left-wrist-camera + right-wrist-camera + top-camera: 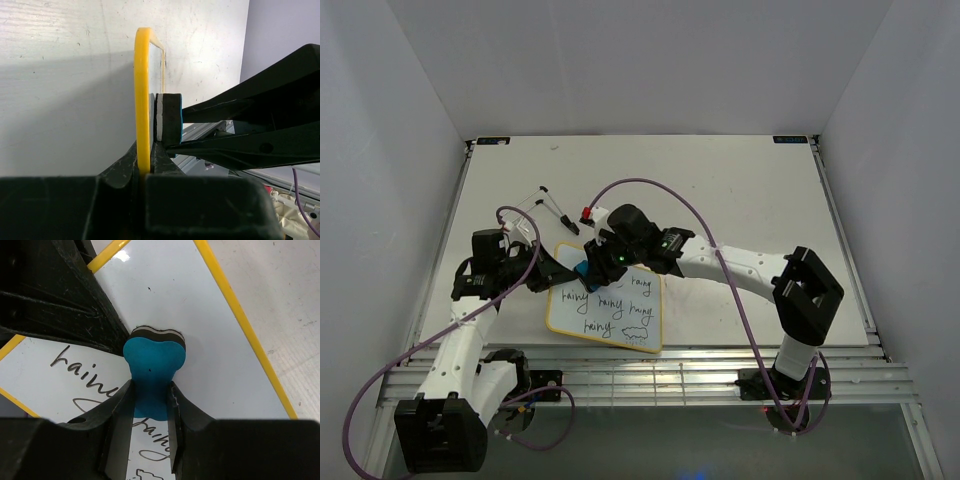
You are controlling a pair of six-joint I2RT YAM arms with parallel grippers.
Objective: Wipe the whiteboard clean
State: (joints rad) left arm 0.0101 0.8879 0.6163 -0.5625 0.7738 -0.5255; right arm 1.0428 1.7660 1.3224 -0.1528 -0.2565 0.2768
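Markers [563,218] on white table [740,190]

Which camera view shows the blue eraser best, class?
Right wrist view: the blue eraser fills the centre, pinched in the right gripper, on the whiteboard. The left wrist view shows only its edge; the top view, a blue sliver.
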